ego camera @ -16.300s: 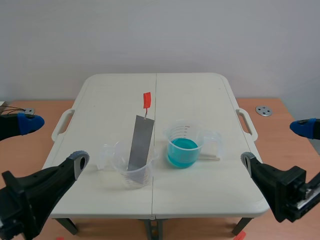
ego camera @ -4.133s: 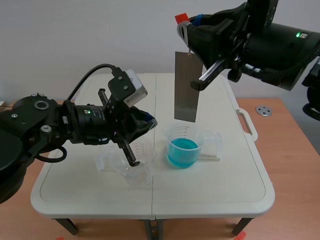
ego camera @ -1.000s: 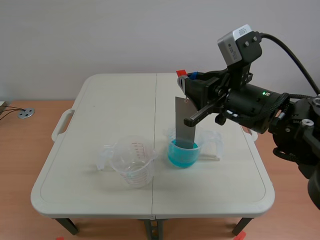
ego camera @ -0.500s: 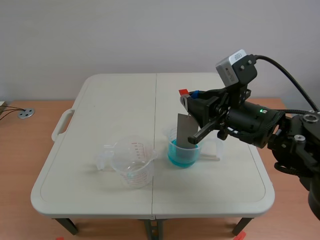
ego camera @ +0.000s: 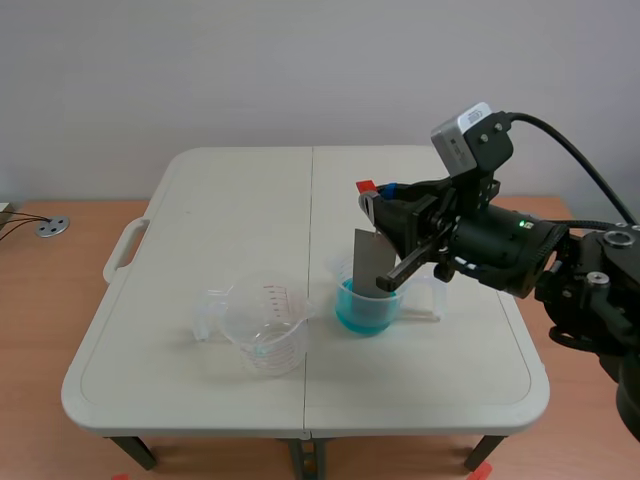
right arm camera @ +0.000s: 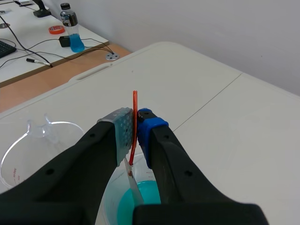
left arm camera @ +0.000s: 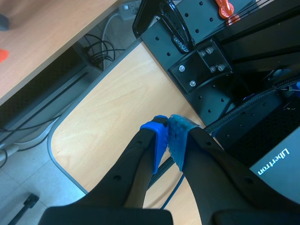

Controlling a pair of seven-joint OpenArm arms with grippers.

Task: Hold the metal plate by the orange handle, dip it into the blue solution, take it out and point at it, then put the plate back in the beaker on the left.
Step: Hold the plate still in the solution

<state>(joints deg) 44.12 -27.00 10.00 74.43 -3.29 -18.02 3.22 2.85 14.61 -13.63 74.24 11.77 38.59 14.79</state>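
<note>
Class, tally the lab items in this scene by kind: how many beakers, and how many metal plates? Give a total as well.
Beakers: 2 (empty beaker, beaker of blue solution)
Plates: 1 (metal plate, held in the right gripper)
Total: 3

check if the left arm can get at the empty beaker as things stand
Probably yes: nothing stands over the empty beaker; the right gripper holds the metal plate in the blue solution. The left gripper, though, is shut, off the table.
</note>
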